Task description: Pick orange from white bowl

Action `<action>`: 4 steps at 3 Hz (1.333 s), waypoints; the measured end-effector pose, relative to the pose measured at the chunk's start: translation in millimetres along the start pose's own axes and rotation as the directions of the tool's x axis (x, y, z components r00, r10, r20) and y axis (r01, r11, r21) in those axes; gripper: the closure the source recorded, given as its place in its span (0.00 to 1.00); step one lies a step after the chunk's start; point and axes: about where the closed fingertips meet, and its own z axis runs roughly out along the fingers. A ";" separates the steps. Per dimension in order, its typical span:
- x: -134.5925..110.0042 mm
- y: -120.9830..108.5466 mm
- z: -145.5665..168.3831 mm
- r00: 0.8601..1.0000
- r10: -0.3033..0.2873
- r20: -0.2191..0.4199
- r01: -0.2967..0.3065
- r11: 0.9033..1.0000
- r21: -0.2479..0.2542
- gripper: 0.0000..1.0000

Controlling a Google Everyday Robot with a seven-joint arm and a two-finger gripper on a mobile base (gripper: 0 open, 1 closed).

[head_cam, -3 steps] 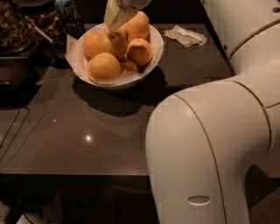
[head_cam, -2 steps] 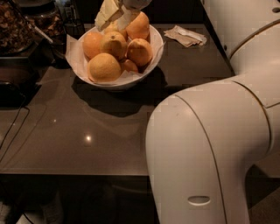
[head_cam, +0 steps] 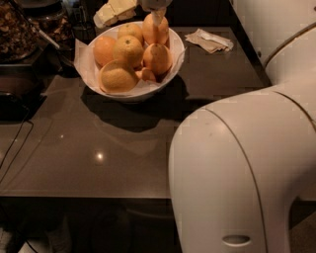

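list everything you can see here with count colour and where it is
white bowl: one, white, back middle of the counter
paper liner: one, white, crinkled, inside the bowl
oranges: about six, yellowish-orange, piled in the bowl
small fruit: one, deeper orange, among the front oranges
crumpled napkin: one, pale, on the counter right of the bowl
counter: one, dark glossy brown, middle of view
dark container: one, far left, contents unclear
claw: one, cream-white, top edge, over the rear right orange
robot arm: one, white, lower right foreground
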 end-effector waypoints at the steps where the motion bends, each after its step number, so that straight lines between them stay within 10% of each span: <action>1: 3.4 -3.0 0.4 1.000 -0.008 0.009 0.008 1.000 0.030 0.00; 4: 16.5 -7.0 9.4 1.000 0.017 -0.003 -0.017 0.999 0.039 0.27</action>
